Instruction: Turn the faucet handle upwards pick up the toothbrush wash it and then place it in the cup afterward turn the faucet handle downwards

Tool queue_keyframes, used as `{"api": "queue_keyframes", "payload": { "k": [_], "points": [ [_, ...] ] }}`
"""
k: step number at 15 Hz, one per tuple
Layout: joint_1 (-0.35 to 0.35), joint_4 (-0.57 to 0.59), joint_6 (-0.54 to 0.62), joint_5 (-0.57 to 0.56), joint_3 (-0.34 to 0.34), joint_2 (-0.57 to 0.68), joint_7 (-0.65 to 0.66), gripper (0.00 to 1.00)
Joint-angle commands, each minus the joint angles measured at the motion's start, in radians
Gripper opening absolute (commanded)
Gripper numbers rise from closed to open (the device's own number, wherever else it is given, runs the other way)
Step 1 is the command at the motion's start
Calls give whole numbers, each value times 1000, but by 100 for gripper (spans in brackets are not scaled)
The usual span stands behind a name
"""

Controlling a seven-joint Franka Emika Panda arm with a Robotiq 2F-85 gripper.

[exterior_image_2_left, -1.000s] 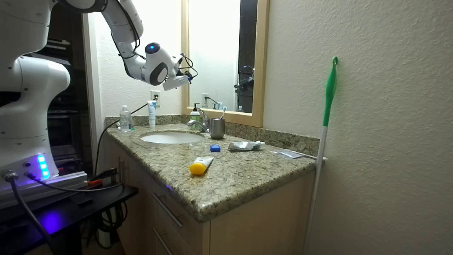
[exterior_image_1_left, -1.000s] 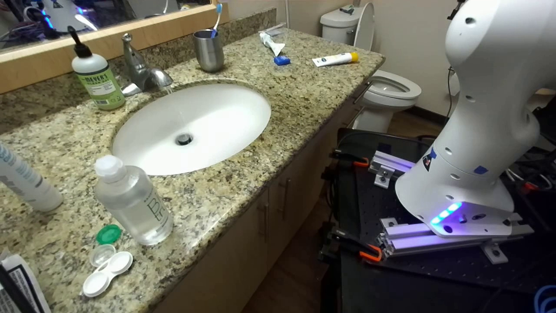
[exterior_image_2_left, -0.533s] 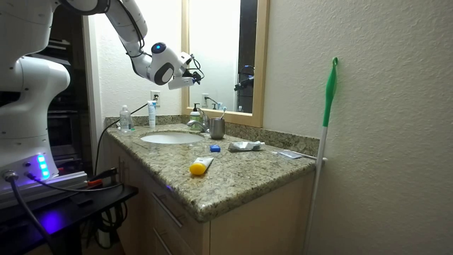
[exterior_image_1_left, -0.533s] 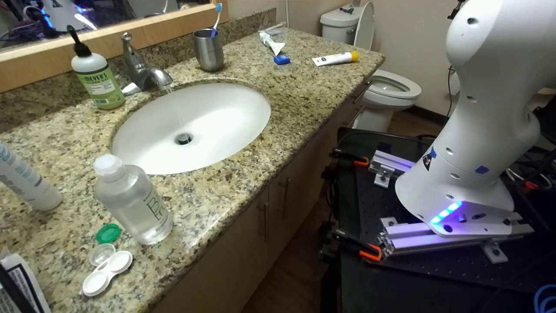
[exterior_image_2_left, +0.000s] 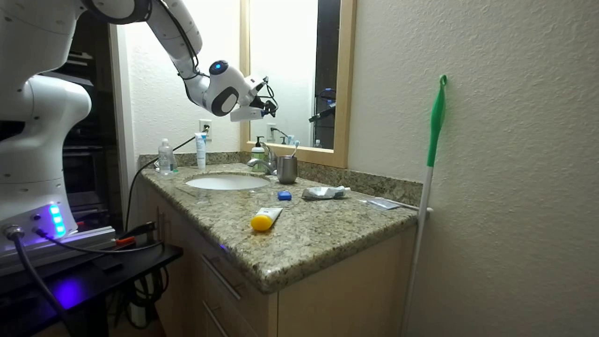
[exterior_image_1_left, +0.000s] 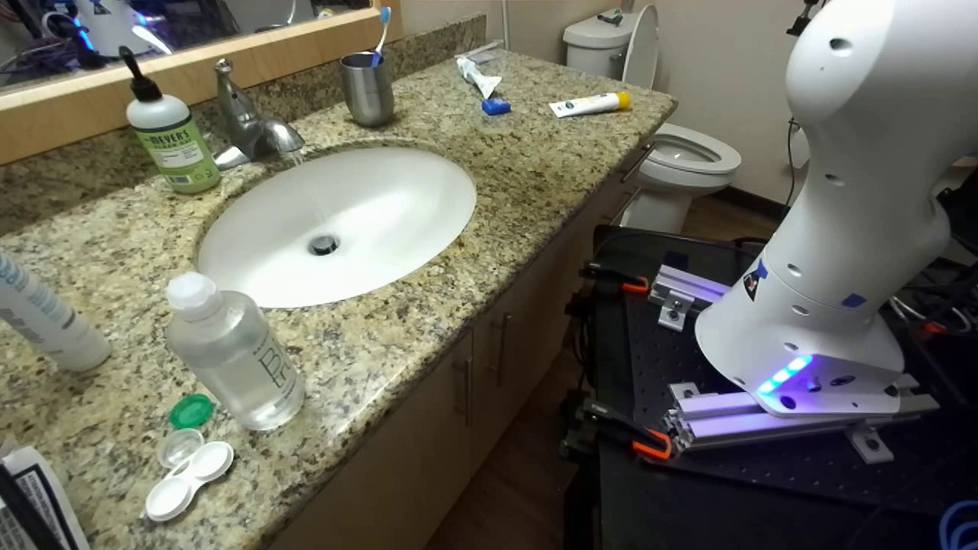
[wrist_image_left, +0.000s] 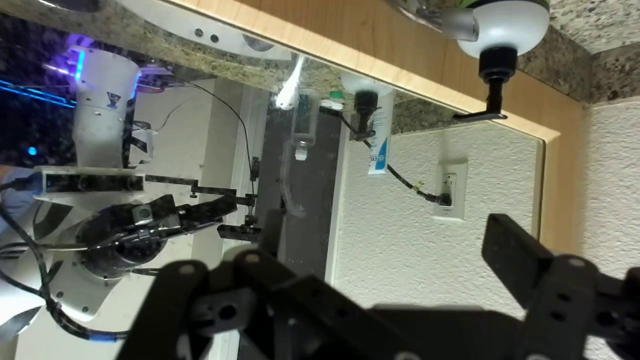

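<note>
Gripper (wrist_image_left: 385, 235): lower half of the wrist view; fingers (wrist_image_left: 517, 259) spread wide, one left of centre, one at right, nearer parts dark and blurred.

Arm (exterior_image_2_left: 180, 42): white; in an exterior view from the upper left, its end at upper centre, where the fingertips are too small to make out. Cut off by the top edge in both exterior views.

Cup (exterior_image_1_left: 368, 93): grey metal; upright on the counter (exterior_image_1_left: 512, 160), upper part of the frame, left of centre, in an exterior view.

Toothbrush (exterior_image_1_left: 381, 32): in the cup, tilted, head up; lower end hidden by the cup.

Faucet (exterior_image_1_left: 254, 137): chrome; upper left of the same frame.

Handle (exterior_image_1_left: 231, 93): on top of the faucet, tip toward the top edge.

Water (exterior_image_1_left: 297, 158): thin stream below the faucet, hard to follow over the sink (exterior_image_1_left: 397, 206).

Soap (exterior_image_1_left: 174, 145): upright, left of the faucet; in the wrist view inverted at upper right, body cut off by the top edge.

Chrome piece (wrist_image_left: 417, 7): top edge of the wrist view, cut off, beside a blurred grey patch (wrist_image_left: 460, 24); its identity cannot be told.

White tube (exterior_image_1_left: 46, 317): cut off by the left edge.

Change since half a second ago: in an exterior view the arm's end sits farther right and slightly lower; cup, toothbrush and handle keep their places.
</note>
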Motion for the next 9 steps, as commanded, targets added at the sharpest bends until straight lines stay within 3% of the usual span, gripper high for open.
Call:
{"api": "queue_keyframes", "payload": {
  "k": [1, 5, 7, 9],
  "points": [
    [45, -6, -17, 32, -60, 30, 43, 100],
    [121, -36, -47, 102, -153, 43, 117, 100],
    [108, -46, -121, 98, -121, -3, 158, 100],
    [112, -31, -86, 62, -135, -8, 140, 100]
  ]
}}
